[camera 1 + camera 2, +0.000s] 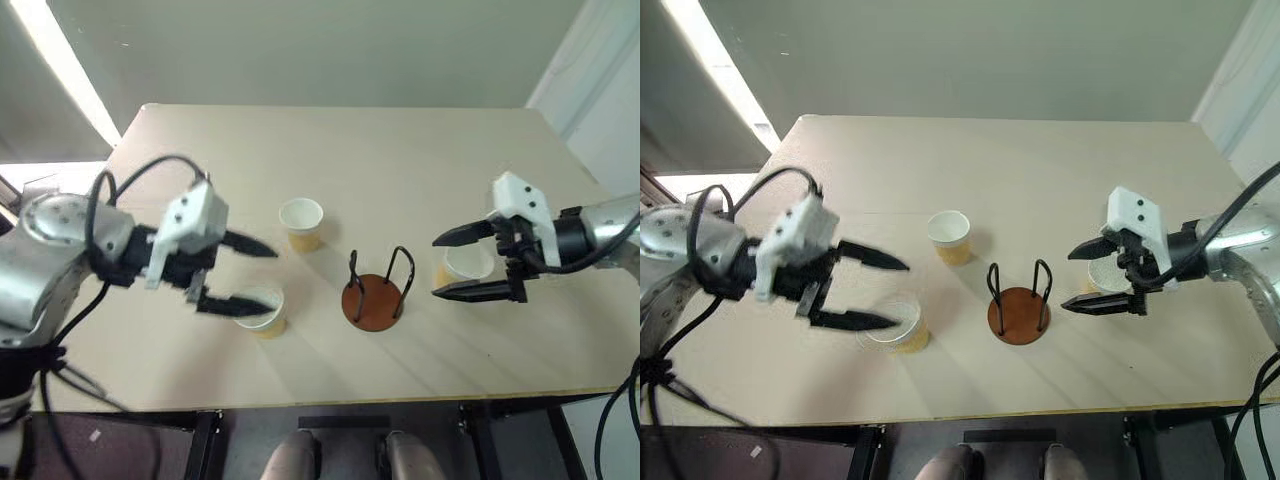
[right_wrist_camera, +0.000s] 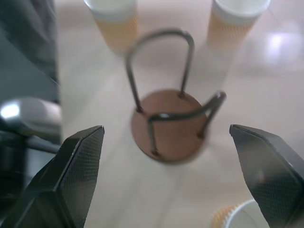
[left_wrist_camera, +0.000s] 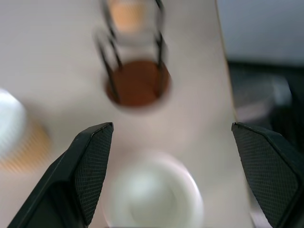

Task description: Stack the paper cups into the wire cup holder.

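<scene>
Both pairs of textured black jaws stand spread wide, holding nothing. At the middle of the smooth pale table (image 1: 400, 150) stands the wire cup holder (image 1: 377, 296), a round reddish-brown disc with two thin black wire loops, empty. The left gripper (image 1: 242, 273) hovers over one tapered tan paper cup (image 1: 262, 310) left of the holder. A second cup (image 1: 301, 224) stands behind-left of it. The right gripper (image 1: 451, 266) hangs over the third cup (image 1: 462, 266), right of the holder.

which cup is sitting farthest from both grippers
The paper cup standing alone behind the wire cup holder; the other two cups each sit right under a gripper.
</scene>
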`<act>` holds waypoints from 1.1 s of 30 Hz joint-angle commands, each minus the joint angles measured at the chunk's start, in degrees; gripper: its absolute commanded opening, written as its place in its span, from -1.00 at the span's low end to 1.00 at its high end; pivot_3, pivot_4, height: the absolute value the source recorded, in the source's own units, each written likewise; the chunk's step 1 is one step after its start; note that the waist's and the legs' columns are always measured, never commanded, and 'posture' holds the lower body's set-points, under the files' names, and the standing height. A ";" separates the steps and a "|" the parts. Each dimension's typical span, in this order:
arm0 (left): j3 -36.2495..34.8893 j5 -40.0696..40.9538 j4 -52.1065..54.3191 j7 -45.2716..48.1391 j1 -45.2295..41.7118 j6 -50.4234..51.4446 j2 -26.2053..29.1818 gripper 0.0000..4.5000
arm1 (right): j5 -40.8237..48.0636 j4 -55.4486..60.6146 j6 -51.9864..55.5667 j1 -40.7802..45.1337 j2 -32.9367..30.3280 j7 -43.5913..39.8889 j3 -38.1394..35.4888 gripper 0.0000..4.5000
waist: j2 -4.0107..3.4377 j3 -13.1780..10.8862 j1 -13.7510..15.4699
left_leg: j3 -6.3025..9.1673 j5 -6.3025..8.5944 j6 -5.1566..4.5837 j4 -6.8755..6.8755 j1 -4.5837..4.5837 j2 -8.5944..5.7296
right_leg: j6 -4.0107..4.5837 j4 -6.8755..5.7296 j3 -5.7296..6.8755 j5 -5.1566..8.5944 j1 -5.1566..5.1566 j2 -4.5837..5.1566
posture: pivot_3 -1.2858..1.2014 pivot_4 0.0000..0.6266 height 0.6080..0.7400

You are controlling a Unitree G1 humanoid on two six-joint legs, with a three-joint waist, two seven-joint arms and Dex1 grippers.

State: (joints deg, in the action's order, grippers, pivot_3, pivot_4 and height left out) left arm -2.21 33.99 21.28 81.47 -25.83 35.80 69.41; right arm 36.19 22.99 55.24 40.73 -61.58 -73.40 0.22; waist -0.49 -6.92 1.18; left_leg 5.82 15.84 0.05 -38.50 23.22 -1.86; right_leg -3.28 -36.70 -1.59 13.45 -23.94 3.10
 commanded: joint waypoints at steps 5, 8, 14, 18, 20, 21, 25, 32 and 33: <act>2.41 -16.26 -1.01 -0.57 4.58 -15.35 5.73 0.91 | 5.81 1.02 -0.14 4.43 0.51 -1.45 -1.61 0.94 | 0.00 0.00 0.21 | 0.02 0.00 0.00 0.00 -0.05 0.00 | 0.07 -0.05 -0.01 0.04 0.01 0.01 | 0.03 -0.52 1.00; 2.35 -16.45 1.04 -0.89 5.27 -14.96 5.63 0.91 | 6.50 0.70 0.05 5.38 0.53 -1.89 -0.55 0.94 | 0.03 0.00 0.21 | 0.03 0.01 0.00 0.00 -0.03 0.01 | 0.13 -0.09 0.02 0.07 -0.01 0.01 | 0.03 -0.52 1.00; 4.70 -20.96 2.56 -1.84 5.83 -17.21 5.54 0.91 | 7.66 0.00 0.66 7.28 0.16 -2.98 0.82 0.94 | 0.03 0.00 0.19 | 0.03 0.04 0.02 0.11 -0.03 0.01 | 0.19 -0.12 0.02 0.10 -0.05 0.01 | 0.03 -0.52 1.00; 6.47 -20.60 4.38 -1.19 4.33 -16.56 4.07 0.91 | 7.44 -0.47 0.79 8.12 -0.29 -3.47 1.55 0.94 | 0.03 0.00 0.19 | 0.03 0.04 0.03 0.12 -0.03 0.02 | 0.22 -0.15 0.04 0.12 -0.06 0.02 | 0.03 -0.52 1.00; 7.46 -20.98 4.83 -0.87 4.00 -16.89 3.54 0.91 | 7.16 -0.63 0.73 8.40 -0.44 -3.71 1.77 0.94 | 0.03 0.00 0.19 | 0.02 0.04 0.03 0.11 -0.03 0.01 | 0.22 -0.16 0.04 0.12 -0.06 0.02 | 0.03 -0.52 1.00; 8.09 -21.35 4.87 -0.75 3.68 -17.25 3.26 0.91 | 7.19 -0.67 0.77 8.52 -0.50 -3.77 1.80 0.94 | 0.03 0.00 0.19 | 0.02 0.05 0.03 0.11 -0.03 0.01 | 0.22 -0.18 0.04 0.12 -0.06 0.03 | 0.03 -0.52 1.00; 9.94 -21.85 4.36 -0.46 0.94 -17.15 1.77 0.91 | 7.30 -0.41 0.73 8.37 -0.97 -3.64 1.67 0.94 | 0.03 0.00 0.23 | 0.02 0.05 0.04 0.12 -0.04 0.02 | 0.22 -0.21 0.04 0.12 -0.06 0.02 | 0.03 -0.52 1.00; 13.70 -24.62 2.06 1.35 -1.94 -18.76 -0.76 0.91 | 7.73 0.16 0.96 7.37 -1.53 -2.86 0.82 0.94 | 0.03 0.01 0.17 | 0.02 0.05 0.04 0.13 -0.05 0.04 | 0.22 -0.22 0.06 0.12 -0.06 0.02 | 0.03 -0.52 1.00; 14.21 -25.26 1.47 1.45 -2.27 -19.54 -1.22 0.83 | 7.69 0.12 0.83 7.10 -1.54 -2.70 0.69 0.95 | 0.03 0.01 0.17 | 0.02 0.04 0.05 0.14 -0.05 0.05 | 0.22 -0.22 0.06 0.12 -0.06 0.02 | 0.03 -0.52 1.00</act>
State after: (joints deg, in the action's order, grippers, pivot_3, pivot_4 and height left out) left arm 12.16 9.76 23.18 82.48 -26.89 17.66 68.41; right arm 43.12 22.19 56.41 47.70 -62.21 -76.36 3.03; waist -0.45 -6.92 1.35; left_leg 5.84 15.88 0.10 -38.36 23.16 -1.81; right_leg -3.06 -36.92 -1.53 13.58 -24.01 3.12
